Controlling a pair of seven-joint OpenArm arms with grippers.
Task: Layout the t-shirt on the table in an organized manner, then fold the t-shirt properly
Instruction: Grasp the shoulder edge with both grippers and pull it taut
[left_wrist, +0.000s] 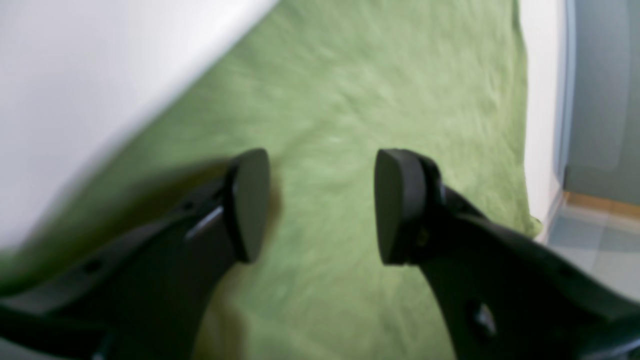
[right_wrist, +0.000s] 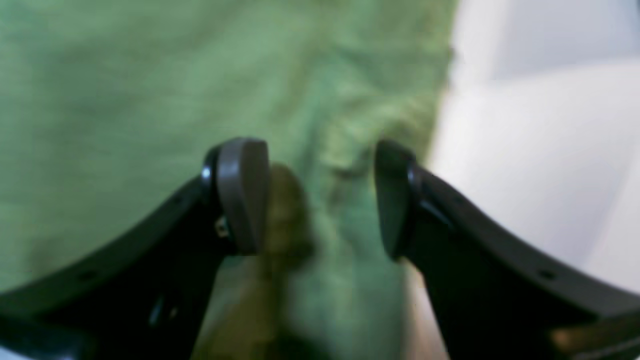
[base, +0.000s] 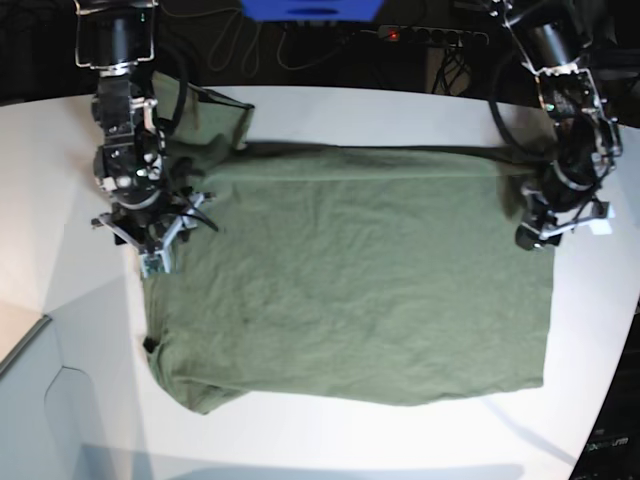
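Note:
The olive-green t-shirt lies spread fairly flat on the white table, with a sleeve bunched at the back left and the lower left corner rumpled. My right gripper is open at the shirt's left edge. In the right wrist view it hovers just above the cloth, with bare table beside it. My left gripper is open at the shirt's right edge. In the left wrist view it is over the cloth, empty, with table to the side.
Cables and a power strip lie behind the table, next to a blue object. The table's curved edge drops to the floor at the front left. In the left wrist view the floor shows past the table edge.

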